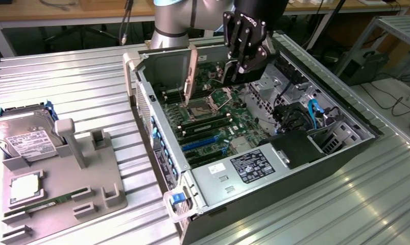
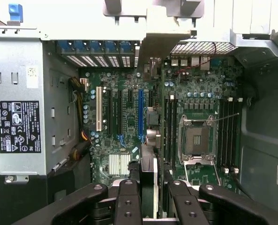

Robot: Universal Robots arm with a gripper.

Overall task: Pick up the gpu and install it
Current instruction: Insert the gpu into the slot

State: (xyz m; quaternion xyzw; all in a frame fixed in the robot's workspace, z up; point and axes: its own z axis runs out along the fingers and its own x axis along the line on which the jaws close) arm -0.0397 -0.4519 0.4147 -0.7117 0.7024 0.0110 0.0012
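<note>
My gripper (image 1: 240, 71) hangs inside the open computer case (image 1: 341, 109), shut on the gpu (image 1: 208, 66). The gpu is a dark green card held on edge, its long pale bracket strip (image 1: 190, 71) standing upright on the side toward the exterior view's left. It is held above the motherboard (image 1: 225, 125), between the processor socket (image 1: 208, 105) and the long blue slot, and touches nothing. In the wrist view the gpu (image 2: 149, 159) shows edge-on between my black fingers (image 2: 128, 201), running beside the long blue slot (image 2: 140, 115).
A grey power supply (image 1: 249, 166) fills the case's near corner. Blue slots (image 1: 201, 144) lie in front of the socket. On the exterior view's left, a grey holder (image 1: 89, 189) carries a silver hard drive (image 1: 24, 135), a processor (image 1: 24, 186) and a memory stick (image 1: 48, 202).
</note>
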